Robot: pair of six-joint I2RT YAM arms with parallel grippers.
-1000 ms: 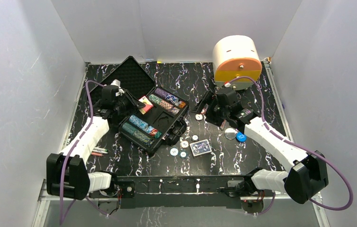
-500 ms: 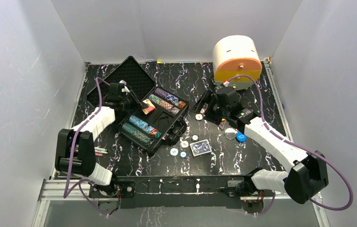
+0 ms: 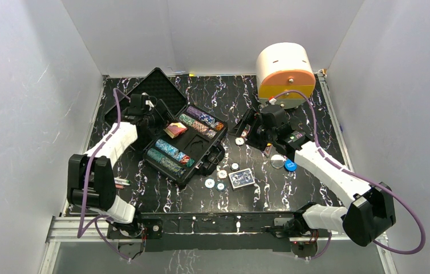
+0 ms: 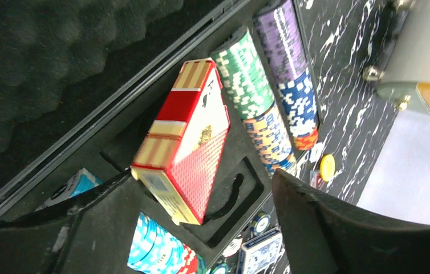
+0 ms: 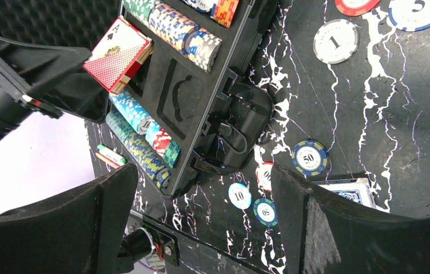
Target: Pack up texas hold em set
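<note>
Top view: red deck (image 3: 175, 130) tipped in black case (image 3: 199, 146), not flat. Blue deck (image 3: 242, 178), loose chips (image 3: 222, 174) lie outside.
Left wrist: our left gripper (image 4: 201, 177) wide, holds nothing.
Right wrist: our right gripper (image 5: 204, 171) wide, empty.
Next, we think: push red deck flat, fetch blue deck.

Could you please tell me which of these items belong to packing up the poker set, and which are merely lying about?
Belongs to the job: black case, chip rows, red deck propped in the case, blue deck, loose chips, blue disc.

Just lying about: white-and-orange drawer box, pens.
</note>
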